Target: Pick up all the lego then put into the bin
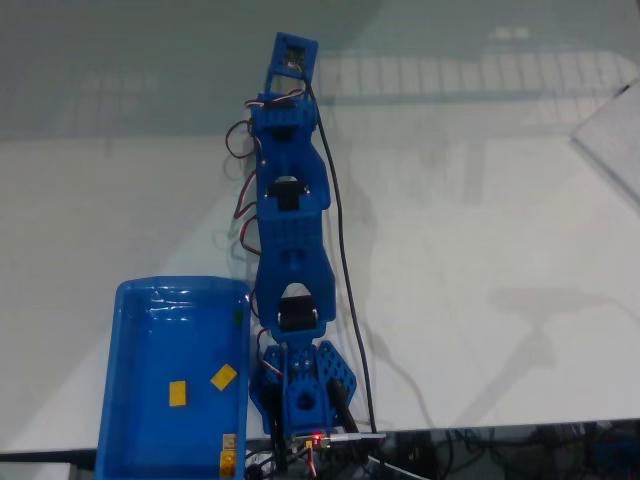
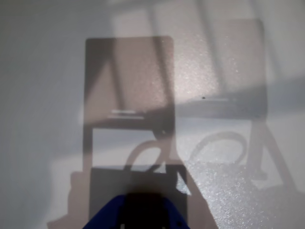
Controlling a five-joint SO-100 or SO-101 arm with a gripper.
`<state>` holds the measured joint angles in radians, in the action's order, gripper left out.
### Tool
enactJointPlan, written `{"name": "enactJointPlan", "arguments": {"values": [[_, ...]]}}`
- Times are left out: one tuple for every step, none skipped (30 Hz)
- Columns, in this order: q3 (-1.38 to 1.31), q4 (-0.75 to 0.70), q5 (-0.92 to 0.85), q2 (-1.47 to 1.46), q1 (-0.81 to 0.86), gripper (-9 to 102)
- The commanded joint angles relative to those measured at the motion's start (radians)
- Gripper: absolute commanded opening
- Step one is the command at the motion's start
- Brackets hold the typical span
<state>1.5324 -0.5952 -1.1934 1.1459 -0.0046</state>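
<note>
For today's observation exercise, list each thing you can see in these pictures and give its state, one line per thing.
Arm: stretched out along the table, away from the bin.
Gripper: at the arm's far end; open or shut cannot be told.
Bin: upright on the table beside the arm's base.
Yellow lego: lying flat inside the bin.
Second yellow lego: lying inside the bin, turned at an angle.
Table: white, with shadows across it.

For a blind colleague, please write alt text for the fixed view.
A blue robot arm stretches straight out over a white table, its gripper at the far end. Beside the arm's base, a blue bin holds at least three yellow lego bricks.
</note>
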Motion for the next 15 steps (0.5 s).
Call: {"name": "enactJointPlan", "arguments": {"values": [[-0.049,-0.005,-0.009,0.005,-0.014,2],[-0.049,-0.005,-0.009,0.005,-0.014,1],[-0.049,-0.005,-0.008,0.005,-0.014,1],[-0.049,-0.005,-0.008,0.005,-0.015,1],[-0.049,-0.005,-0.008,0.006,-0.015,0],[-0.049,-0.005,-0.006,0.008,-0.017,0],[-0.049,-0.005,-0.002,0.011,-0.018,0],[-0.049,-0.005,0.003,0.017,-0.02,0],[-0.049,-0.006,0.006,0.026,-0.023,0],[-0.049,-0.006,0.012,0.038,-0.026,0],[-0.049,-0.006,0.023,0.058,-0.032,0],[-0.049,-0.009,0.038,0.084,-0.038,0],[-0.048,-0.015,0.057,0.118,-0.048,0],[-0.041,-0.02,0.077,0.158,-0.06,0],[-0.037,-0.034,0.092,0.206,-0.074,0]]}}
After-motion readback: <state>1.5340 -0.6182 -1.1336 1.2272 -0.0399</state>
